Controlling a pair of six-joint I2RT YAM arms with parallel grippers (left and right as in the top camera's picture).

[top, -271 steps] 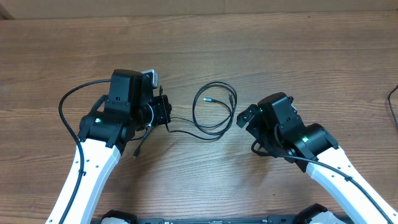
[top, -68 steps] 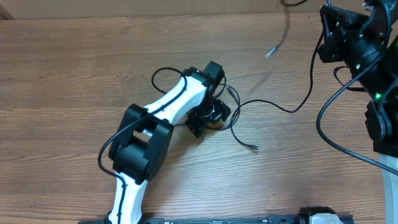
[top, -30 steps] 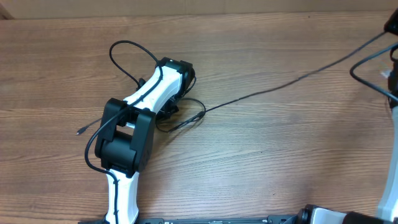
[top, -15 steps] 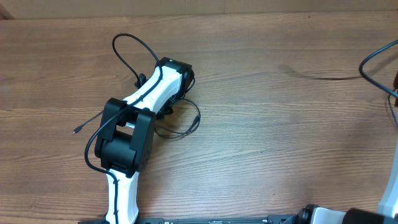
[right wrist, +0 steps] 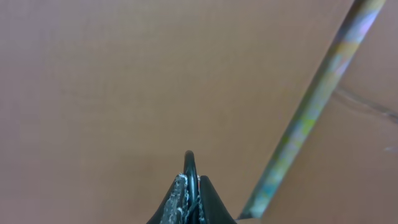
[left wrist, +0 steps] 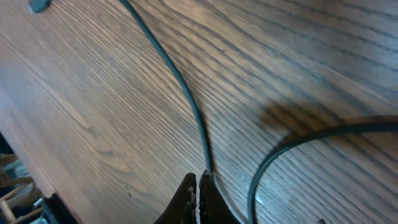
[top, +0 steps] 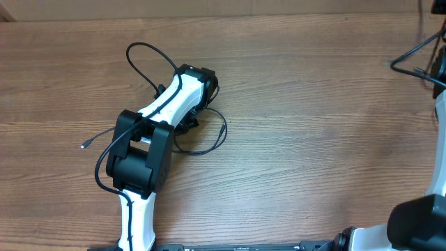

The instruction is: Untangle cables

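On the wooden table [top: 313,139] the left gripper [left wrist: 199,179] pinched the first cable [left wrist: 188,93] running ahead of it, the right gripper [right wrist: 189,182] clamped the second cable [right wrist: 189,157] aloft; laying it down off to the right seemed wisest

We log first cable [top: 224,132], thin, black, in a slack loop on the table [top: 313,139], plug end [top: 84,146] leftward; second cable [right wrist: 189,160] pinched in the right gripper [right wrist: 190,182].
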